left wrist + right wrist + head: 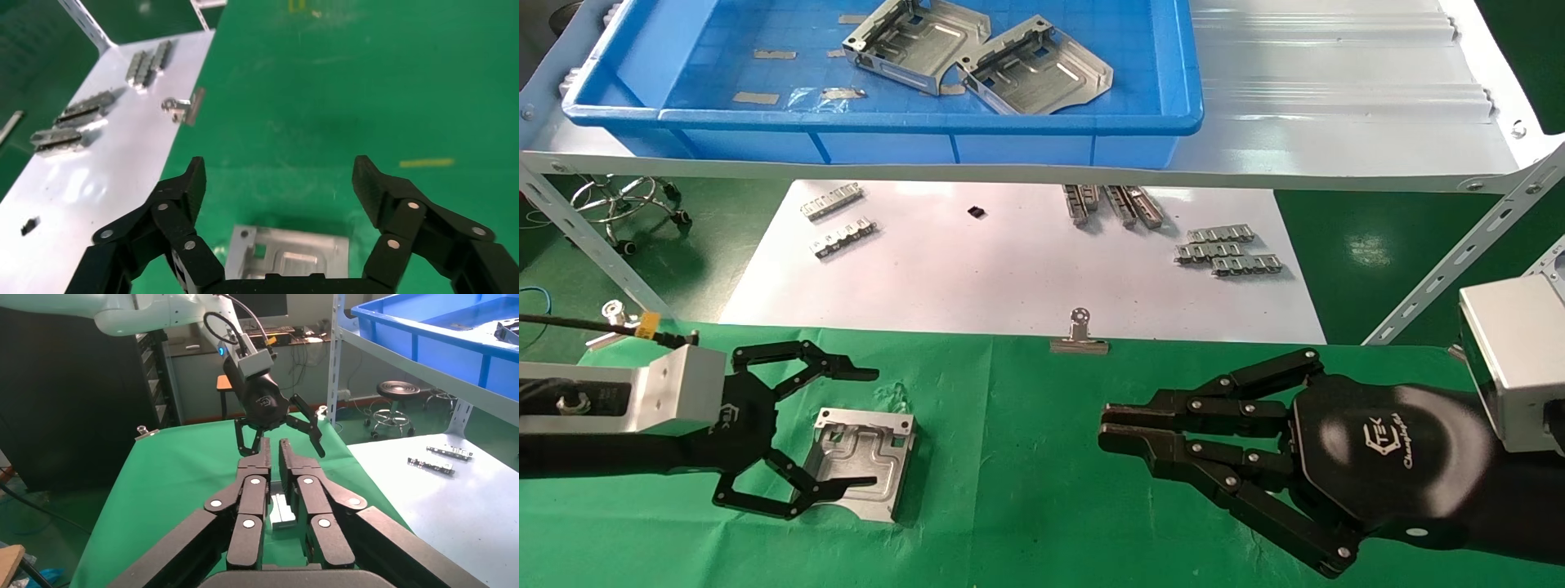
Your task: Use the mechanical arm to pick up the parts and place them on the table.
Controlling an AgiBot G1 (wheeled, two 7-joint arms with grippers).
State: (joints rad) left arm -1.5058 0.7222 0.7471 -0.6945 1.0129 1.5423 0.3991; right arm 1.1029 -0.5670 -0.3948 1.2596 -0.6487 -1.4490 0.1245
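Observation:
One silver part (866,445) lies flat on the green table (1009,490) at the front left. My left gripper (875,429) is open, well above it, with one finger on each side of the part and not closed on it. In the left wrist view the part (287,252) sits under the open left gripper (278,174). My right gripper (1103,429) is shut and empty, hovering over the table at the right with its fingers toward the part. In the right wrist view the part (281,511) shows through the closed right gripper (274,447). Two more parts (919,41) (1034,69) lie in the blue bin.
The blue bin (887,122) stands on a silvery-white shelf (1336,98) at the back. A white sheet (1009,269) below it holds small toothed strips (834,200) (1230,253) (1115,204). A binder clip (1079,335) sits at the cloth's far edge. Slanted shelf struts stand at both sides.

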